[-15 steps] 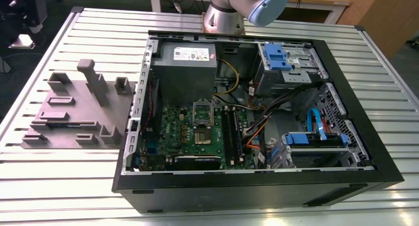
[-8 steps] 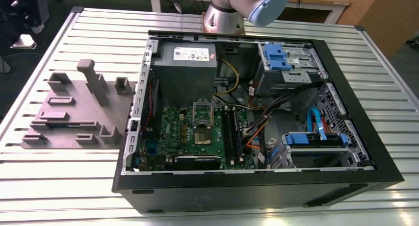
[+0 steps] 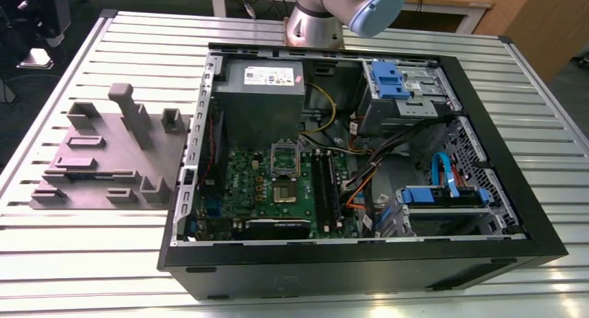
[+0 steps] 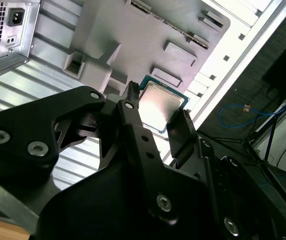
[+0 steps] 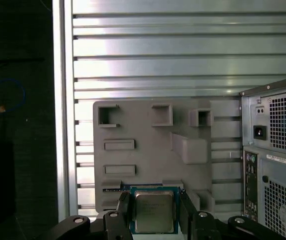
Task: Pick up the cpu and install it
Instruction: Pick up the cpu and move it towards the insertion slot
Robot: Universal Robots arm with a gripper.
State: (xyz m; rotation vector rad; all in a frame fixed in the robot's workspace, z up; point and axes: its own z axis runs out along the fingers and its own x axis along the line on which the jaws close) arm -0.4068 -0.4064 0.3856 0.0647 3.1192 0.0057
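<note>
We see the claw clamped on the cpu in both wrist views. Its two black fingers press on opposite edges of the chip, and the silvery top with its thin blue-green rim faces the cameras. In the second wrist view the cpu sits between the same fingers, held clear of the grey moulded fixture plate beneath it. That plate lies flat on the slatted metal tabletop. In the first wrist view the back of the computer case, with its vent grilles and power inlet, stands just beside the plate. In the exterior view the case lies open on its side on the tabletop, with the fixture plate just beside it at the exterior view's left. Inside the case, the green motherboard lies toward the exterior view's left. The grey power supply box is on its far side, and the processor socket is near the board's middle, just beside the long black memory slots. The arm rises at the far side of the case.
</note>
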